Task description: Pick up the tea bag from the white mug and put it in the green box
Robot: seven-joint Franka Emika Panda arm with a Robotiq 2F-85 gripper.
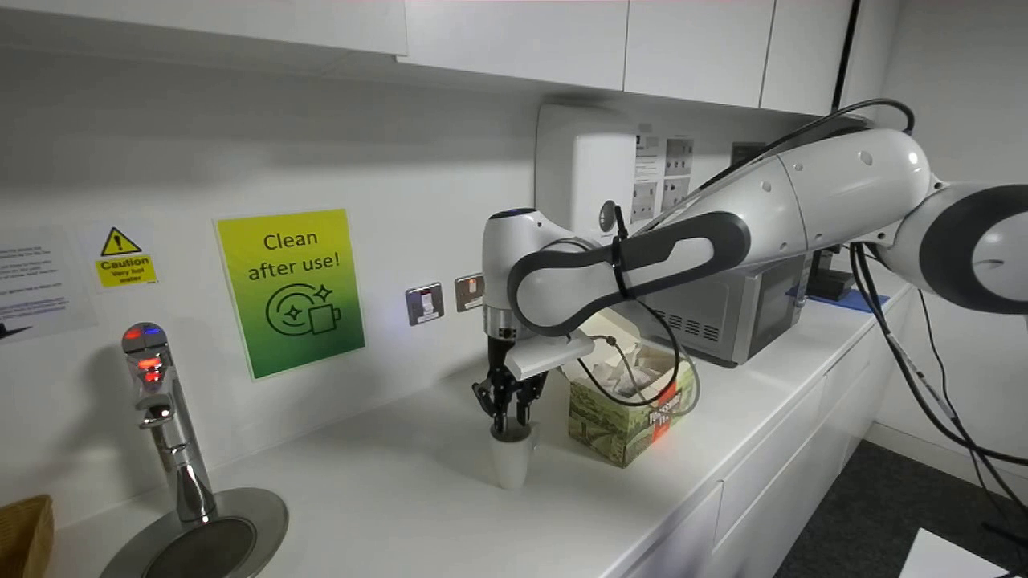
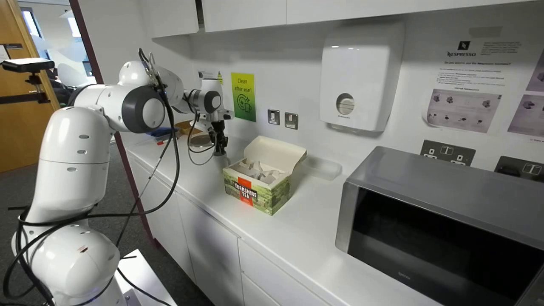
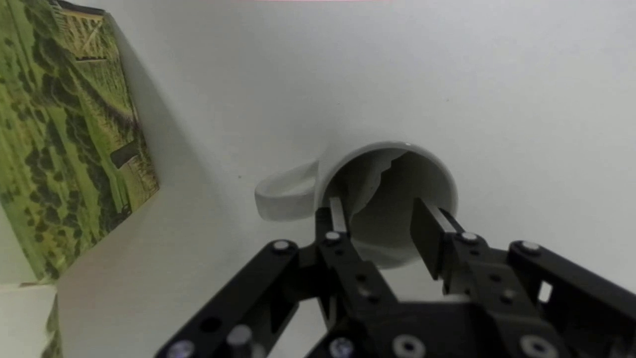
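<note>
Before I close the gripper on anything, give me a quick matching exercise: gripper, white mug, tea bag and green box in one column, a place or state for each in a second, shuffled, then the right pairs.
Column one
1. Gripper
2. White mug
3. Tea bag
4. Green box

Column two
A. Pale, inside the mug
B. Standing open, printed Yorkshire Tea
C. Black, jaws apart at the mug's mouth
D. Upright, handle toward the box

Right pairs
1-C
2-D
3-A
4-B
</note>
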